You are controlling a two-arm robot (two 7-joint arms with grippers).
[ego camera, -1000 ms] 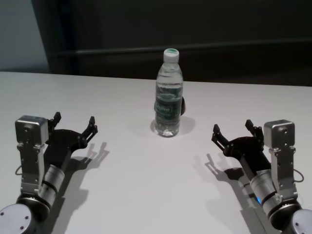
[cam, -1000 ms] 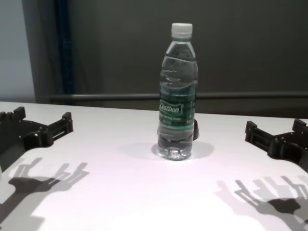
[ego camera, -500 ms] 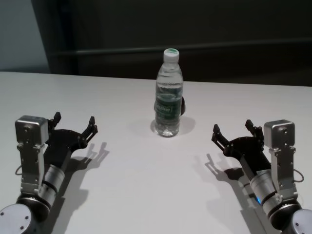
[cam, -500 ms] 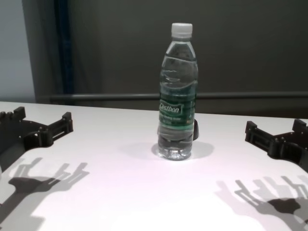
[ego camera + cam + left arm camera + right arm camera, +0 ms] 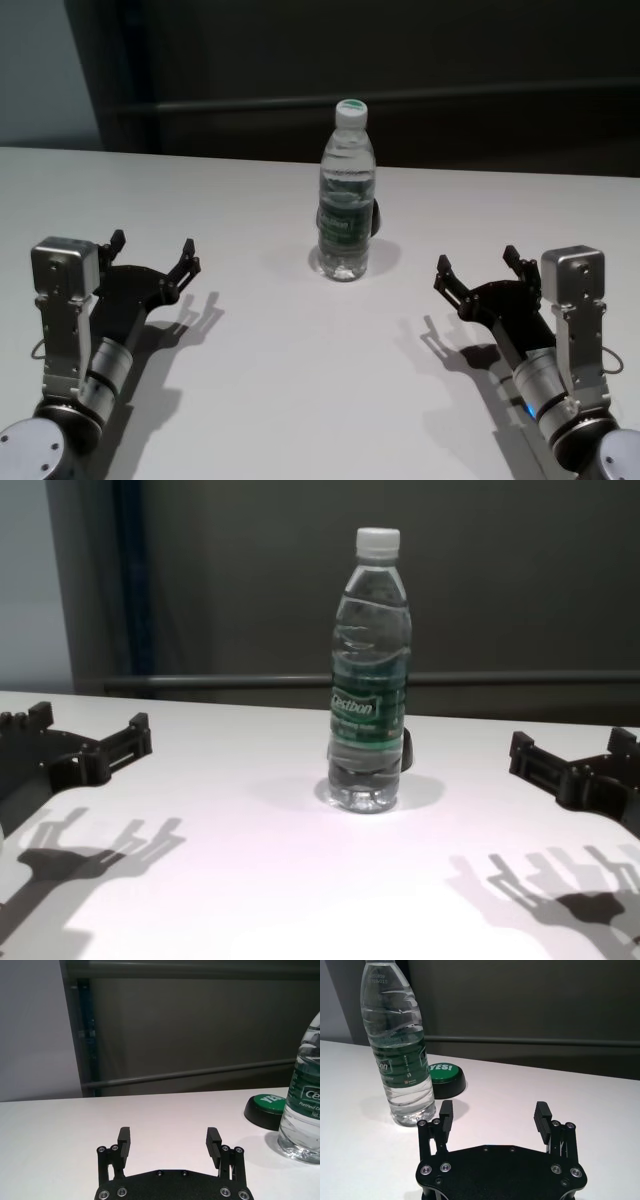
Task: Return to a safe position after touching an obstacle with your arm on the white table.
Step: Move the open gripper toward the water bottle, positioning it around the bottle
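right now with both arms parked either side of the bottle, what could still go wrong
1. The water bottle stands upright, tall on a narrow base, mid white table; an inward sweep by either arm would likely topple it.
2. The left gripper and right gripper are open and low, so fingertips could scrape the tabletop.
3. The green button sits behind the bottle, mostly hidden from the head view.
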